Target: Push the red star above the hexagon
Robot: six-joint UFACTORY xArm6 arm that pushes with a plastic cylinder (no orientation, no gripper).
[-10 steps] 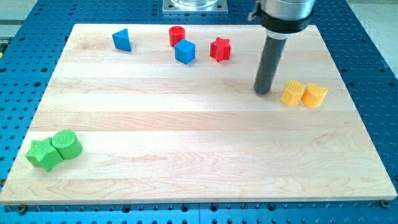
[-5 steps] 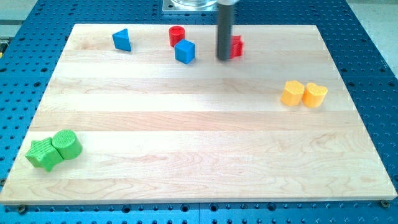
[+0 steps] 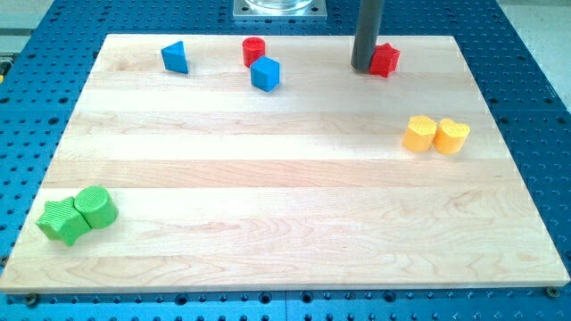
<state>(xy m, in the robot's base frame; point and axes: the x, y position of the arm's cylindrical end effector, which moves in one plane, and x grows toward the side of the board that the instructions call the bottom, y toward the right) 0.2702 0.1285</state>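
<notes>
We see a pale wooden board (image 3: 285, 205) with long, light grain stripes, lying on a blue perforated metal table (image 3: 544, 98). The blocks on it look like matte plastic with fine ribbed tops.

Our rod is a smooth, dark grey cylinder coming down from the view's top, and my tip (image 3: 362, 68) rests near the board's top edge. It is a plain rod end with nothing to open or close, and it holds nothing; it only presses sideways. The red star (image 3: 384, 60) sits touching my tip on the view's right side, partly hidden by the rod at its left edge.

Below my tip and toward the view's right lie two yellow pieces side by side and touching: the yellow hexagon (image 3: 419, 134) and, just right of it, a yellow heart-like block (image 3: 451, 136). The red star lies above the hexagon and a little to its left.

To the view's left of my tip stand a blue cube (image 3: 265, 73), a red cylinder (image 3: 254, 51) and, farther left, a blue triangular block (image 3: 176, 57). Far toward the bottom left, a green star (image 3: 60, 221) touches a green cylinder (image 3: 95, 206).
</notes>
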